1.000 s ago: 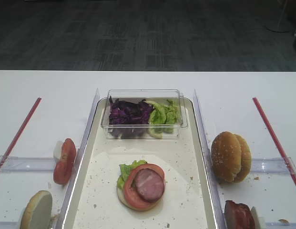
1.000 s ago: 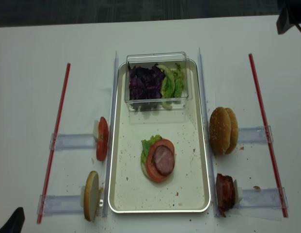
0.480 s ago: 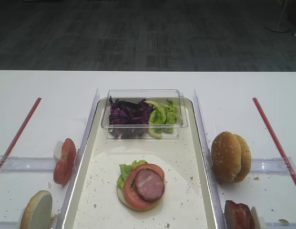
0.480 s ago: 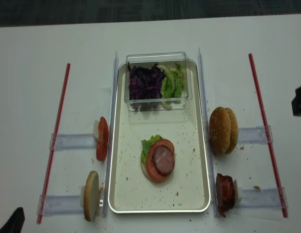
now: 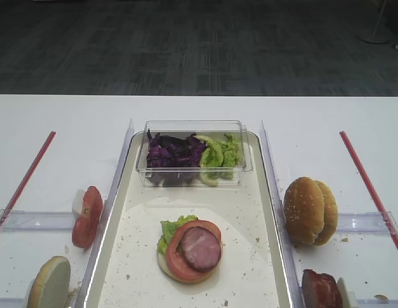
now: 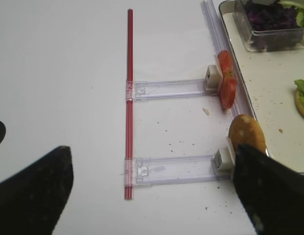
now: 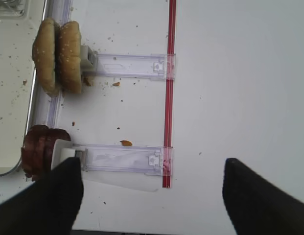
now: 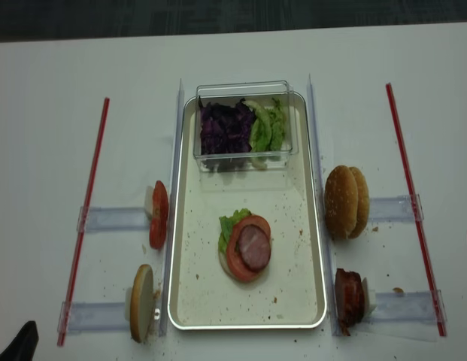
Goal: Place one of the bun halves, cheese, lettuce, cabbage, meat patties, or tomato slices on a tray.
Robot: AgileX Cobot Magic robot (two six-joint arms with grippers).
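Observation:
The tray (image 8: 248,325) carries a bun half topped with lettuce, a tomato slice and a meat patty (image 8: 254,248). On its far end a clear box holds cabbage (image 8: 224,128) and lettuce (image 8: 266,126). Right of the tray, two bun halves (image 7: 58,54) and meat patties (image 7: 39,147) stand on edge. To its left stand tomato slices (image 6: 226,83) and one bun half (image 6: 245,132). No cheese is in view. My right gripper (image 7: 152,200) hangs open over bare table beside a red strip. My left gripper (image 6: 152,196) is open and empty, left of the bun half.
Clear plastic holders (image 7: 122,159) and red strips (image 8: 410,195) lie on the white table on both sides of the tray. Clear upright rails (image 5: 270,173) run along the tray's long sides. Crumbs are scattered about.
My right arm has travelled down the right edge of the overhead view, from the far corner to the near right, and is almost out of frame. The food has not moved.

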